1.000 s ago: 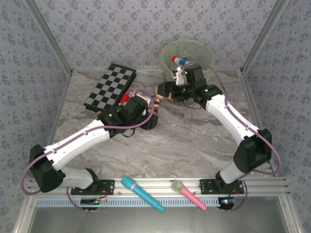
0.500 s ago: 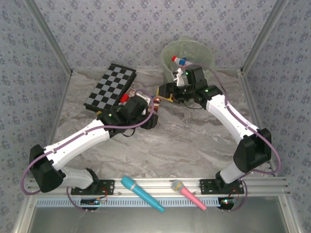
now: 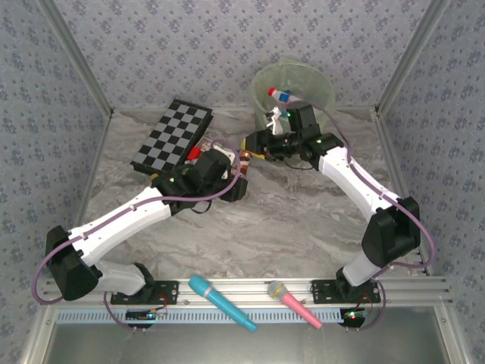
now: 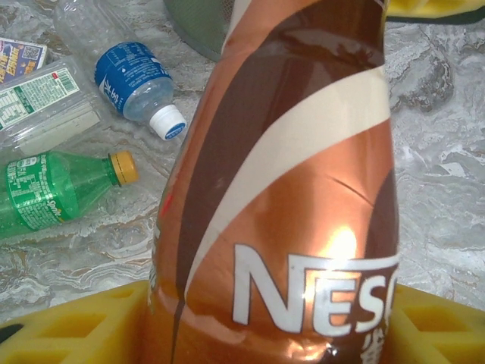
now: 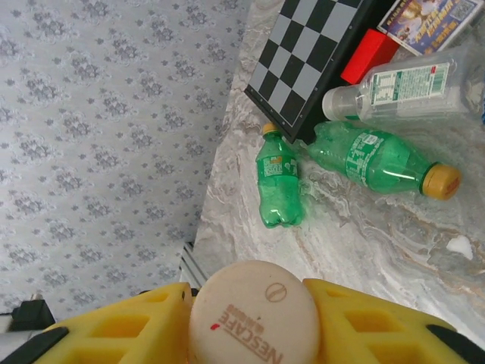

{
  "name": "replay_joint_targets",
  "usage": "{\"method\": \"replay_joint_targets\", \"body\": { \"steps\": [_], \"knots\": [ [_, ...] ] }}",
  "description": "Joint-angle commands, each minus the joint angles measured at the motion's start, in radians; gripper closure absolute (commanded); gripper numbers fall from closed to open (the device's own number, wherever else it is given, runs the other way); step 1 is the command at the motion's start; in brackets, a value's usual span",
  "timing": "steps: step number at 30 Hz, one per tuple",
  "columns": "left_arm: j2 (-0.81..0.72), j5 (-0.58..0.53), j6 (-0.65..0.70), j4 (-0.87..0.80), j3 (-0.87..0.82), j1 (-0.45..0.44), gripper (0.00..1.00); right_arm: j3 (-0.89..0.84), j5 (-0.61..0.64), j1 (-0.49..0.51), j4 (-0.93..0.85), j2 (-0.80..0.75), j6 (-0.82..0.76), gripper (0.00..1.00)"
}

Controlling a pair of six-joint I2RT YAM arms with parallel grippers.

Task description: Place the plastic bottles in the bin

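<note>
A brown plastic bottle [image 4: 288,152] with a cream cap [image 5: 254,315] hangs above the table between both arms. My left gripper [image 4: 273,322] is shut on its body, a yellow finger [image 4: 83,326] on each side. The right gripper [image 5: 254,322] is shut on the cap, its fingers [image 5: 364,326] pressing both sides. From above, the two grippers meet at the bottle [image 3: 246,158], in front of the pale green bin [image 3: 292,83], which holds a red-capped bottle [image 3: 280,95]. On the table lie two green bottles [image 5: 279,182] [image 5: 379,163], a clear bottle [image 5: 409,91] and a blue-labelled bottle [image 4: 136,83].
A checkerboard [image 3: 173,136] lies at the back left, with a red block [image 5: 367,57] and a card [image 5: 432,19] by its edge. A cyan microphone [image 3: 221,302] and a pink one [image 3: 294,302] rest on the front rail. Patterned walls close in three sides.
The right gripper's jaws have closed onto the brown bottle's cap, and the right arm has edged slightly left. The left arm has stayed still with the bottle.
</note>
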Motion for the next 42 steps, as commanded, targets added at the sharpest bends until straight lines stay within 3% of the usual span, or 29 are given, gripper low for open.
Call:
{"method": "replay_joint_targets", "body": {
  "steps": [1,4,9,17,24,31,38,42],
  "knots": [
    [-0.009,-0.018,0.009,0.014,0.043,-0.011,0.38,0.042,-0.023,0.0,0.005,0.006,-0.005,0.64],
    [-0.012,-0.033,0.006,0.011,0.046,-0.01,0.34,0.056,-0.006,-0.012,-0.018,-0.008,-0.02,0.64],
    [-0.036,-0.076,-0.005,0.02,0.055,-0.009,0.01,0.129,0.017,-0.057,-0.085,-0.029,-0.061,0.64],
    [-0.081,-0.166,-0.01,0.027,0.089,0.003,0.0,0.336,0.088,-0.158,-0.171,-0.03,-0.126,0.63],
    [-0.095,-0.173,-0.03,0.018,0.089,0.042,0.0,0.538,0.136,-0.298,-0.177,0.017,-0.132,0.62],
    [-0.079,-0.15,-0.047,0.014,0.101,0.064,0.0,0.611,0.386,-0.341,-0.092,0.049,-0.208,0.61],
    [-0.061,-0.145,-0.053,-0.008,0.128,0.076,0.0,0.663,0.666,-0.341,-0.042,0.135,-0.38,0.62],
    [-0.056,-0.147,-0.062,-0.013,0.139,0.084,0.0,0.703,0.768,-0.347,-0.022,0.208,-0.442,0.63]
  ]
}}
